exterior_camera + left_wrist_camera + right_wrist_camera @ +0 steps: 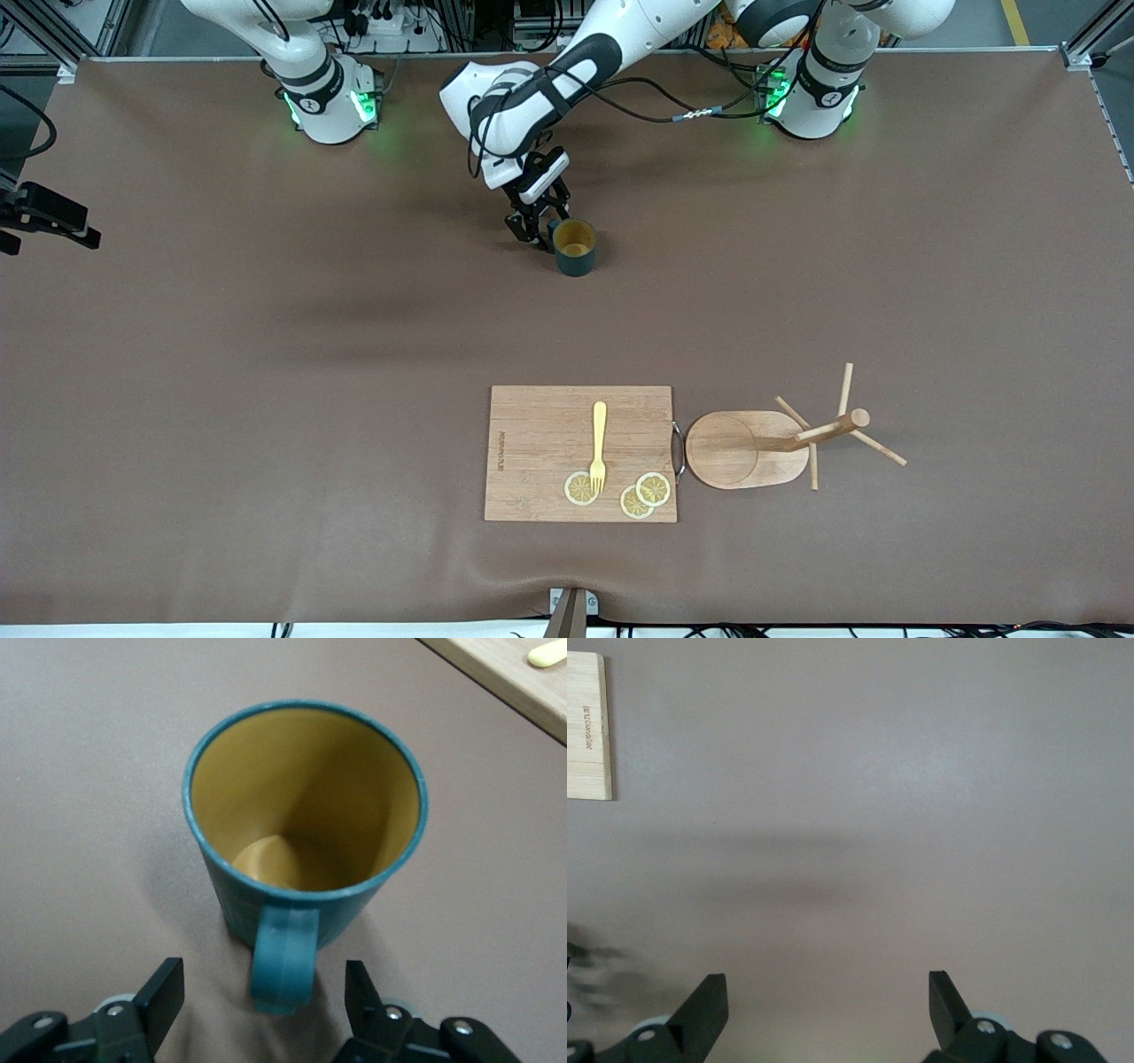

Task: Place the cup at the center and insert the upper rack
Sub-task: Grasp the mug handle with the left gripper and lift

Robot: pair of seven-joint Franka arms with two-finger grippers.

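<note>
The left gripper [264,1001] is low over the bench [266,354], its black fingers [159,997] apart on either side of the cup's handle, not touching it. The cup [575,247] stands upright on the brown matte cloth, a short smooth cylinder, dark teal outside and glossy mustard-tan inside, with a small flat strap handle [283,958] facing the gripper. It sits well up toward the arms' bases, farther from the front camera than everything else.

The right gripper [824,1010] is seen through its own wrist camera, fingers [700,1010] spread wide over bare cloth; that arm waits.

Nearer the camera lies a rectangular bamboo cutting board [532,452] carrying a pale yellow fork [599,443] and three lemon slices [654,488]. Just beside it, toward the left arm's end, the upper rack [762,447] stands upright: flat oval base, round post, thin pegs splayed out, all light wood.
</note>
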